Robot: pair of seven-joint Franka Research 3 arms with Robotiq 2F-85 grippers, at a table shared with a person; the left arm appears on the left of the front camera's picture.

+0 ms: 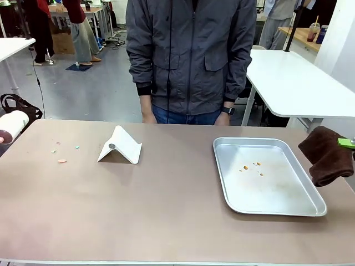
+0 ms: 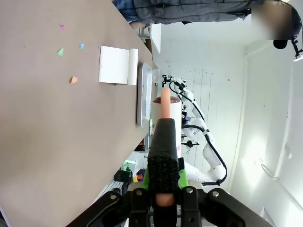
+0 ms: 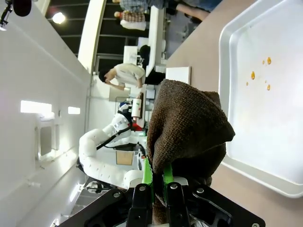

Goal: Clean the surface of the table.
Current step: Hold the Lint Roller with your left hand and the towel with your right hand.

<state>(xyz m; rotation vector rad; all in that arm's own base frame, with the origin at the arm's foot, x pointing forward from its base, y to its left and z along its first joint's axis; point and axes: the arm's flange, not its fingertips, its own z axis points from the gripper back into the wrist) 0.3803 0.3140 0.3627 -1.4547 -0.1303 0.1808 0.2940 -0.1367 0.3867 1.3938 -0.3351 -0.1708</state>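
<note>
The taupe-brown table (image 1: pixel 166 210) carries a few small coloured crumbs (image 1: pixel 61 160) at its left, also seen as coloured crumbs (image 2: pixel 72 79) in the left wrist view. My left gripper (image 2: pixel 164 142) is shut on the pink handle of a white roller (image 2: pixel 165 109), held off the table's left edge; the roller (image 1: pixel 12 124) pokes in at the far left. My right gripper (image 3: pixel 158 177) is shut on a dark brown cloth (image 3: pixel 189 127). That cloth (image 1: pixel 327 155) hangs at the table's right edge beside the gripper (image 1: pixel 348 143).
A shiny metal tray (image 1: pixel 288 205) with orange crumbs (image 1: pixel 252 165) lies at the right. A white folded stand (image 1: pixel 120 146) sits left of centre. A person in a grey jacket (image 1: pixel 188 55) stands at the far edge, hands down.
</note>
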